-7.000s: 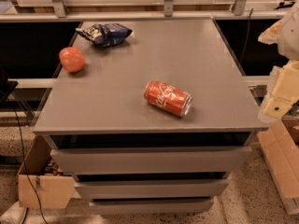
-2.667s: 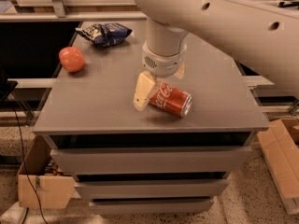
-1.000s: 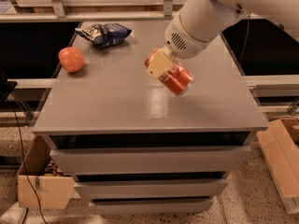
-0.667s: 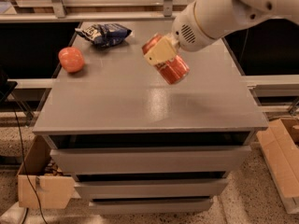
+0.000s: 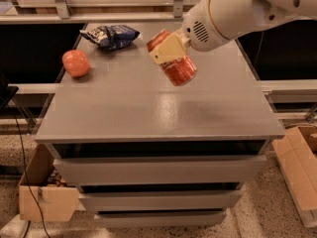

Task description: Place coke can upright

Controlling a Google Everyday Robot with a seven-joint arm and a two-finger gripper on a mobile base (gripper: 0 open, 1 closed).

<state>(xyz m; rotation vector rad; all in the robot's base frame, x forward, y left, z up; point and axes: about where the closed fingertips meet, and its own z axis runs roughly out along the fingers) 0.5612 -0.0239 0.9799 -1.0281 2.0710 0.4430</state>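
Here the pincer [image 5: 167, 51] clasps the coke can [image 5: 180, 72] — tilted, above the table [image 5: 124, 113].

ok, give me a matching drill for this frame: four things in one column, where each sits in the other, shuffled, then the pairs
1. coke can
2. orange-red fruit
3. blue snack bag
4. cardboard box

A. on the floor
B. tilted in the air, held by the gripper above the table
C. table's far edge
D. table's left side

Pairs: 1-B, 2-D, 3-C, 4-A
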